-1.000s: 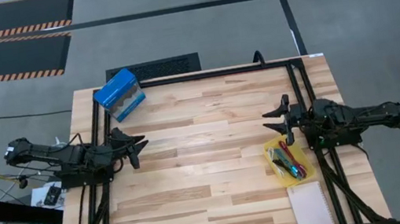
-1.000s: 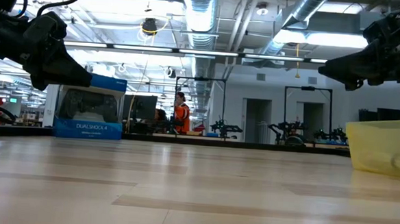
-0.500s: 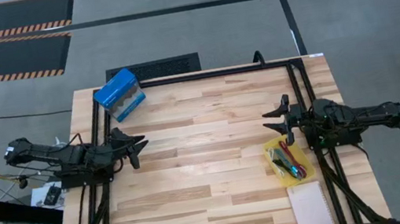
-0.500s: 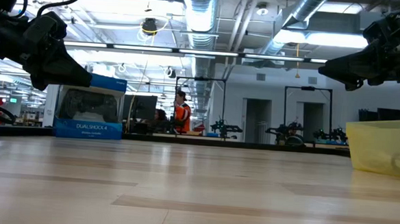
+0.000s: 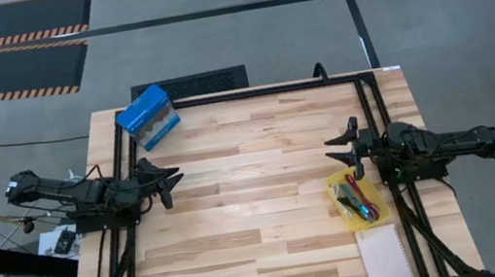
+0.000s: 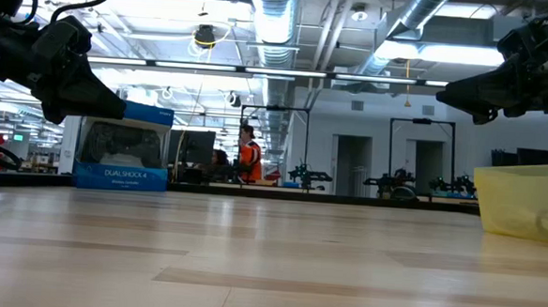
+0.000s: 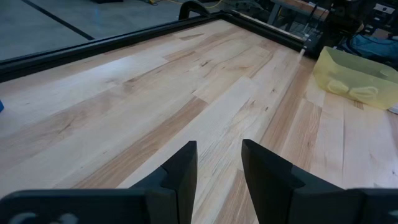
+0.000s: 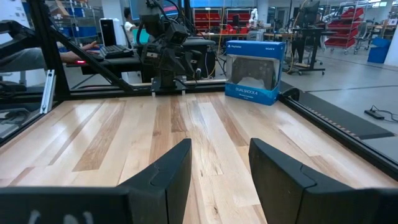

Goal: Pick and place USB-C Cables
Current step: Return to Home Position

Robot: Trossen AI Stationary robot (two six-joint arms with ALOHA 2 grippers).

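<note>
The USB-C cables (image 5: 357, 199) lie bundled in a shallow yellow tray (image 5: 337, 184) near the table's right edge. I make out a dark red one, a teal-blue one and a dark one; a white one shows through the tray's wall. My right gripper (image 5: 330, 149) hangs open above the table, just beyond the tray's far-left corner. My left gripper (image 5: 173, 186) is open over the table's left part, far from the tray. In the left wrist view the tray (image 7: 354, 78) stands across the table, and pale cable loops show through its wall.
A blue boxed game controller (image 5: 147, 116) stands at the far left corner. A spiral notebook (image 5: 384, 258) lies at the near right corner, just nearer than the tray. A black frame rail (image 5: 260, 90) runs along the far edge. Bare wood lies between the two arms.
</note>
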